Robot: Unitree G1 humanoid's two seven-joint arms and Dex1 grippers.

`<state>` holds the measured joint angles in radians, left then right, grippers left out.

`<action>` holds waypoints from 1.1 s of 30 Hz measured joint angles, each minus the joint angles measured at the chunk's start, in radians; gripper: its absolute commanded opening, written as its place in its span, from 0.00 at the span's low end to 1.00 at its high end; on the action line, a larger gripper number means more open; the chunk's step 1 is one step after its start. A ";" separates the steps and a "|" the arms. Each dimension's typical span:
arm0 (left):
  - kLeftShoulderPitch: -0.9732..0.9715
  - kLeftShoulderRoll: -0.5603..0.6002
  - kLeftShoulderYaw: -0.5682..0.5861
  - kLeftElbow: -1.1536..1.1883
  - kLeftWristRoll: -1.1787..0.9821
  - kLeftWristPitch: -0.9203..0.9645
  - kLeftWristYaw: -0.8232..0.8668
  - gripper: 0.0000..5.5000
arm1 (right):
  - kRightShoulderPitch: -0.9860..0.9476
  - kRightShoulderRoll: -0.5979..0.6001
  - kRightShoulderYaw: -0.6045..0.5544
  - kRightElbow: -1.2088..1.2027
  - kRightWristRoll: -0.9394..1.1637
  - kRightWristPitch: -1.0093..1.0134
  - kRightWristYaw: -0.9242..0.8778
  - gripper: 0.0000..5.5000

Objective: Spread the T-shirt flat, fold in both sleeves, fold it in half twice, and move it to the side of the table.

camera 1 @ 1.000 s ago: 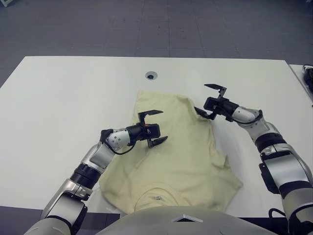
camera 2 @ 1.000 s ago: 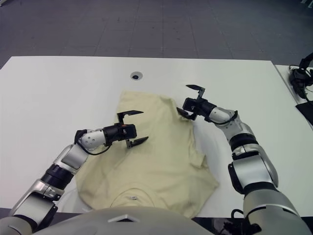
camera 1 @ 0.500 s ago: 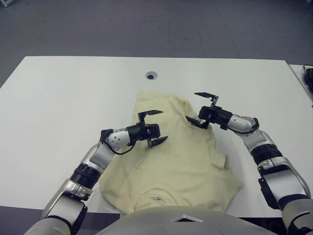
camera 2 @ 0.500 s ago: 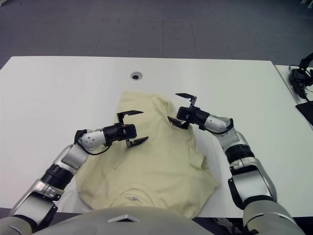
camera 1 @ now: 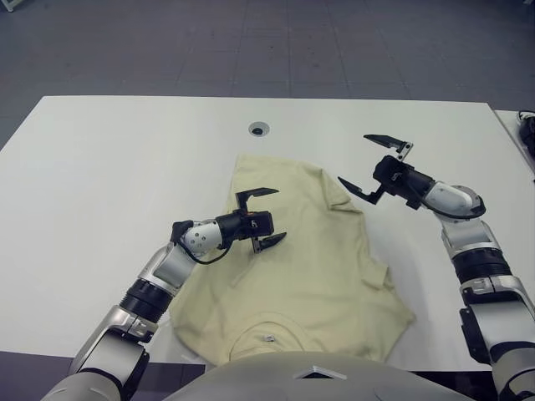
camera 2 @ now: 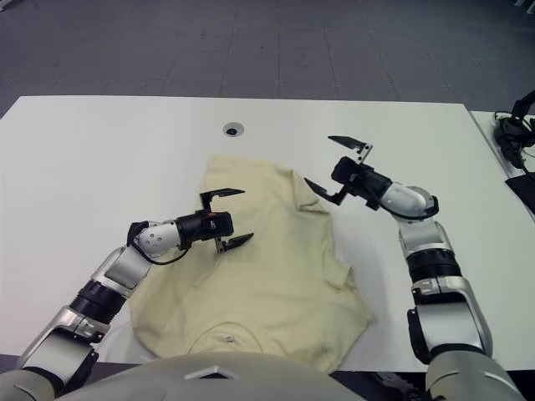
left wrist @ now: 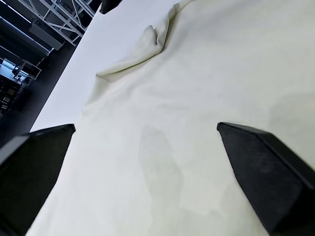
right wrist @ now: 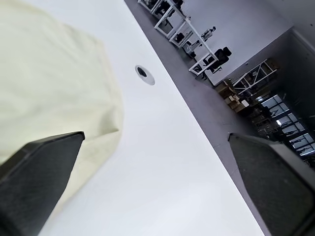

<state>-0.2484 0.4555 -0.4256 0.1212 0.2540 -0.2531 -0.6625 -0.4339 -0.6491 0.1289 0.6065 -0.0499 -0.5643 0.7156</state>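
A pale yellow T-shirt (camera 1: 301, 259) lies on the white table (camera 1: 109, 184), its collar toward the near edge and its hem toward the far side. It is partly folded, with rumpled edges on its right side. My left gripper (camera 1: 264, 217) hovers open just above the shirt's left part, nothing between its fingers. My right gripper (camera 1: 372, 164) is open in the air beside the shirt's far right corner, apart from the cloth. The left wrist view has shirt fabric (left wrist: 197, 98) under the open fingers; the right wrist view has the shirt's edge (right wrist: 59, 98) and bare table.
A round cable hole (camera 1: 259, 129) sits in the table beyond the shirt. A dark object (camera 2: 512, 125) lies at the table's far right. Bare table surface stretches left and right of the shirt.
My right gripper first moved left onto the shirt's far right corner, then drew back to the right and lifted, open and holding nothing. The left arm has kept still.
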 measured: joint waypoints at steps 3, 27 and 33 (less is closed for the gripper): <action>0.000 0.000 0.001 0.000 0.000 0.001 0.000 0.98 | 0.023 -0.031 0.007 0.001 -0.040 -0.009 0.016 0.98; 0.000 0.001 0.001 0.000 0.000 -0.002 -0.001 0.98 | -0.004 -0.053 0.098 0.043 -0.279 -0.056 -0.129 0.98; 0.000 0.001 0.001 0.001 0.000 -0.002 -0.001 0.98 | -0.029 -0.046 0.122 0.041 -0.301 -0.048 -0.130 0.94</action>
<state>-0.2481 0.4563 -0.4247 0.1217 0.2544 -0.2546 -0.6634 -0.4633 -0.6947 0.2506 0.6479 -0.3513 -0.6122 0.5854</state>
